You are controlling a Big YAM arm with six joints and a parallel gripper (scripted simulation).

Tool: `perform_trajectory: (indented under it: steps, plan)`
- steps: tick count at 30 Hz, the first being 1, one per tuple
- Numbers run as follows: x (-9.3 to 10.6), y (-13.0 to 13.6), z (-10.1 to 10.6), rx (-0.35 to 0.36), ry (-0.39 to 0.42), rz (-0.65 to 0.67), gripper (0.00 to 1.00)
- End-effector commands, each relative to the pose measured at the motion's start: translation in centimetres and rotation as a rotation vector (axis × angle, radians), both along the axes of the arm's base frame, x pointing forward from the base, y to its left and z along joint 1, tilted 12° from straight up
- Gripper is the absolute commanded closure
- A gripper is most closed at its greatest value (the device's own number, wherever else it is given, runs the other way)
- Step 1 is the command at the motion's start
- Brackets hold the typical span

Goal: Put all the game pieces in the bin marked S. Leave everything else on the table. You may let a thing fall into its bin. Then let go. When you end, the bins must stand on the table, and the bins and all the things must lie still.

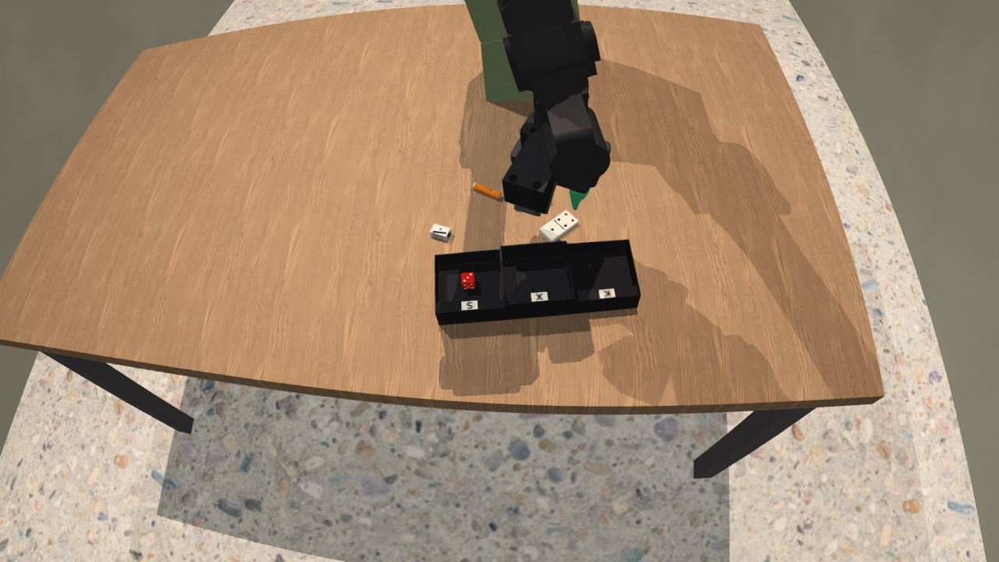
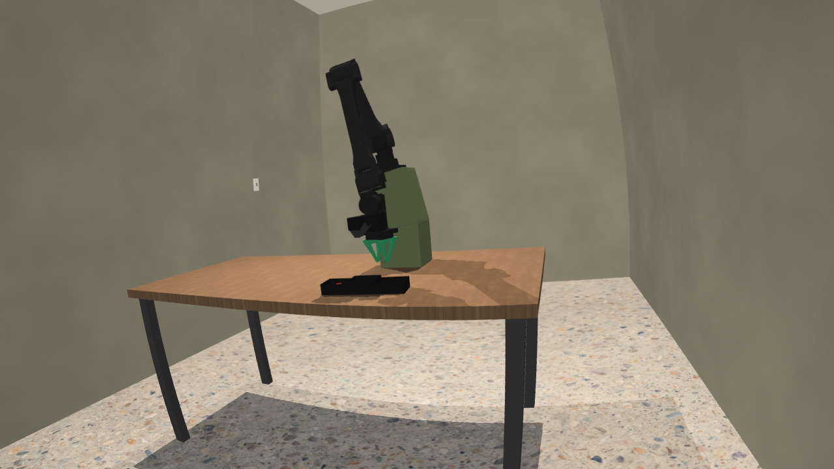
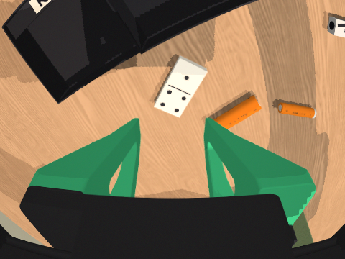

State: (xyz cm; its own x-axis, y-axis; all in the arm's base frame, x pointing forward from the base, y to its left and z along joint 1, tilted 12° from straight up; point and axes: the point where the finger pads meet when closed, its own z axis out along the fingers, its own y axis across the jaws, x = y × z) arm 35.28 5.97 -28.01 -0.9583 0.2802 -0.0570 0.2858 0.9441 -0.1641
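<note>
A white domino (image 1: 559, 225) lies flat on the table just behind the black bins; it also shows in the wrist view (image 3: 180, 86). A red die (image 1: 467, 280) sits in the bin marked S (image 1: 469, 286). My gripper (image 3: 172, 126) hovers above the table just short of the domino, its green fingers part open with nothing between them. In the top view only one green fingertip (image 1: 577, 198) shows under the black wrist.
The bins marked X (image 1: 538, 274) and K (image 1: 605, 272) hold nothing that I can see. Two orange cylinders (image 3: 238, 112) (image 3: 296, 109) lie left of my fingers. A small white block (image 1: 439, 232) lies behind the left end of the bins.
</note>
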Motion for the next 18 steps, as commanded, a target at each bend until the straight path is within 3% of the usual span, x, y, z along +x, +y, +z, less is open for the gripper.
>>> perform_trajectory:
  steps: [1, 3, 13, 18]
  plan:
    - [-0.6, -0.6, -0.1, -0.006, -0.039, -0.152, 0.6]
    - [-0.6, -0.6, -0.1, -0.006, -0.039, -0.152, 0.6]
    - [-1.6, -0.2, -0.3, -0.026, -0.093, -0.438, 0.6]
    - [-1.8, 0.1, -0.4, -0.024, -0.094, -0.439, 0.6]
